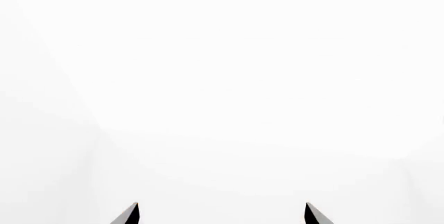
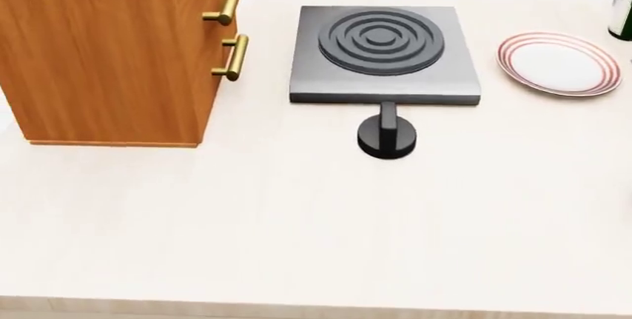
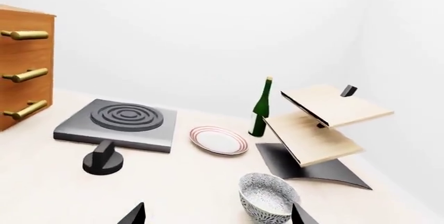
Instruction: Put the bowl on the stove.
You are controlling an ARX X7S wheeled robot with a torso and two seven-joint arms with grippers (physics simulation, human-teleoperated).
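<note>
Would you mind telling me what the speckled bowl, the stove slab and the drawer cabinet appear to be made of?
The deep white grey-speckled bowl looks like glazed ceramic, going by its smooth surface and fine pattern. The flat square dark grey stove looks like matte metal, with its uniform grey and raised rings. The brown cabinet shows wood grain, with brass-coloured handles.

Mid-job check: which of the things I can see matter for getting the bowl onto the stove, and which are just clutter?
Matter for the job:
- bowl, on the table, ungripped
- stove, nothing on its burner rings

Just lying about:
- knob
- plate
- green bottle
- wooden cabinet
- tilted wooden rack
</note>
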